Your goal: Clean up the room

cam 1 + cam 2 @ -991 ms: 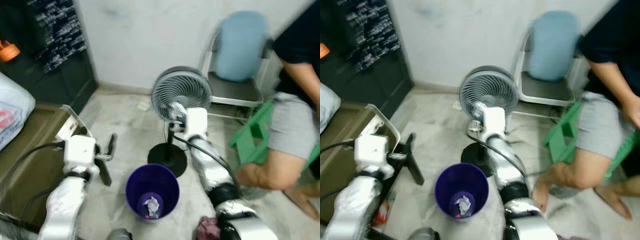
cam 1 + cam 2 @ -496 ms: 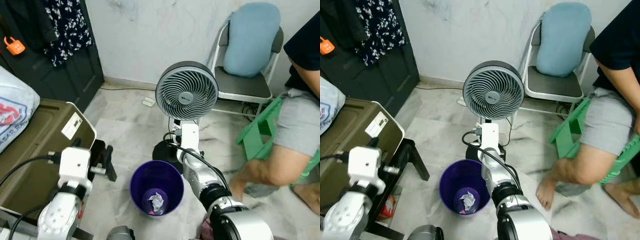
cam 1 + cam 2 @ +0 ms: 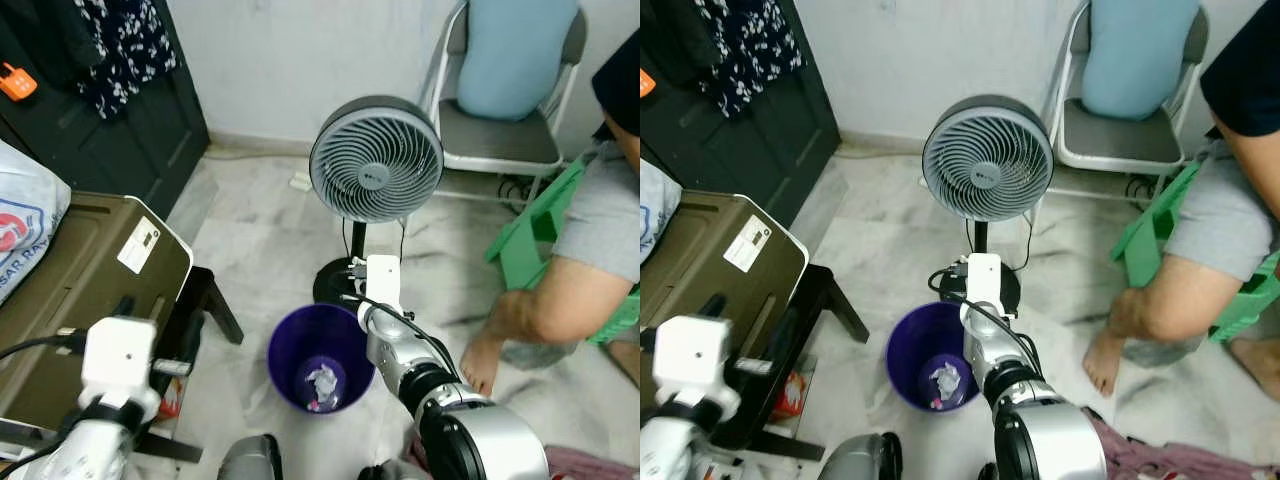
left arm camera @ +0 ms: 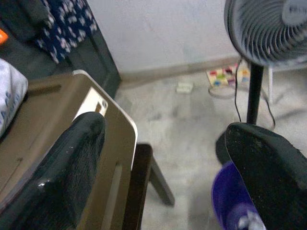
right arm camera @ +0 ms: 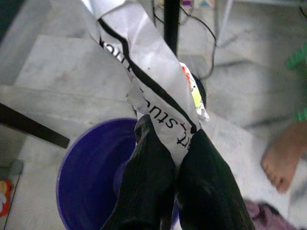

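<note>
A purple bin (image 3: 320, 358) stands on the marble floor below the fan, with a crumpled white paper (image 3: 322, 383) lying in its bottom. My right arm (image 3: 383, 282) reaches out over the bin's far right rim. In the right wrist view the right gripper (image 5: 169, 138) is shut on a white wrapper (image 5: 144, 72) with black lettering, held above the bin (image 5: 91, 177). My left gripper (image 4: 163, 129) hangs open and holds nothing, between the brown case and the bin; its white wrist (image 3: 118, 360) shows at the lower left.
A standing fan (image 3: 375, 160) with a round black base is just behind the bin. A brown case (image 3: 80, 280) on a dark stand fills the left. A person (image 3: 590, 260) sits at right by a green stool (image 3: 535, 235) and a chair (image 3: 500, 100). Cloth (image 3: 1180, 460) lies at bottom right.
The camera has shifted and steadied. My right arm has come down from in front of the fan to the bin's rim, and my left arm sits lower in view. The person's leg has not moved.
</note>
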You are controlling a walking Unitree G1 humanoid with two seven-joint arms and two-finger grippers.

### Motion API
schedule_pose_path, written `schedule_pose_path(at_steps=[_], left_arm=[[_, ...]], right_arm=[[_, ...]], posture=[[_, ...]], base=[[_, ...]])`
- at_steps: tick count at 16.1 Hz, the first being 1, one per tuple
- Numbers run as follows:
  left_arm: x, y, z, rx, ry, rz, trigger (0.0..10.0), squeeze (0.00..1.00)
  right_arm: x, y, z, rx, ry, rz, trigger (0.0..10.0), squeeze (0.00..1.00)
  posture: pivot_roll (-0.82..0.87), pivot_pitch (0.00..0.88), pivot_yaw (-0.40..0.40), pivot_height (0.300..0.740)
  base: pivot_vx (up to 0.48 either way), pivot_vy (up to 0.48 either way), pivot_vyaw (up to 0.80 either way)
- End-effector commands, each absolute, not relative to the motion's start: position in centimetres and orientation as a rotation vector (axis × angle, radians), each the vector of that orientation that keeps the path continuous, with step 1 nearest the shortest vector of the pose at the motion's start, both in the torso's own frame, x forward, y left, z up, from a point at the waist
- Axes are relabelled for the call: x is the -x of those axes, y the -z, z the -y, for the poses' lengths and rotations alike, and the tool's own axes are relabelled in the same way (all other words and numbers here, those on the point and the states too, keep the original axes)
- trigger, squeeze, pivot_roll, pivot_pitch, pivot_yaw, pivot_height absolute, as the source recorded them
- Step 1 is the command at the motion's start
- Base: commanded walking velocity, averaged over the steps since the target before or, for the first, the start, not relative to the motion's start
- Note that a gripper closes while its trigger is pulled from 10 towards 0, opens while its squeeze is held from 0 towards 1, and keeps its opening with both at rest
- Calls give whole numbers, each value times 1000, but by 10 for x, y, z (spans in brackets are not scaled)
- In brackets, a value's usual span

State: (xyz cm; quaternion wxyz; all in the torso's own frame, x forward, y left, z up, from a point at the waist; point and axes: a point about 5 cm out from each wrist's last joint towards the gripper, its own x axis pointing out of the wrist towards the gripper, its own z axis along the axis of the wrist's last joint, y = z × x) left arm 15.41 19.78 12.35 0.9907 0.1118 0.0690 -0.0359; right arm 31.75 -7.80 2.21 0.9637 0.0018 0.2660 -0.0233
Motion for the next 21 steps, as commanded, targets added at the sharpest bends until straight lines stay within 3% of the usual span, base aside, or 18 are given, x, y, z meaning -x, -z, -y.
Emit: schedule_pose_path(at_steps=[1,8,14,15,16,21], left_arm=[[-151,-129,-203,-242,78,-142,10000,0],[-152,-143,-197,-253,169,-165,10000,0],[-153,-148,-198,-261,183,-187,10000,0],[-153,-150,-196,-261,184,-183,10000,0],[-152,-151,-195,-261,184,-183,10000,0],[-152,-154,-192,-258,185,-187,10000,0]], right_arm=[[-316,-20,76,2,60,-557,10000,0],[-314,-18,73,-74,101,-597,10000,0],[-317,-27,52,-144,25,-565,10000,0],[-317,-27,51,-149,23,-564,10000,137],[-318,-28,51,-156,21,-559,10000,1000],[-320,-32,50,-167,16,-534,10000,1000]], posture=[[231,214,75,740],[241,256,152,740],[255,254,157,740],[257,252,156,740],[258,250,156,740],[255,248,156,740]], base=[[0,0,0],[0,0,0],[0,0,0],[0,0,0],[0,0,0],[0,0,0]])
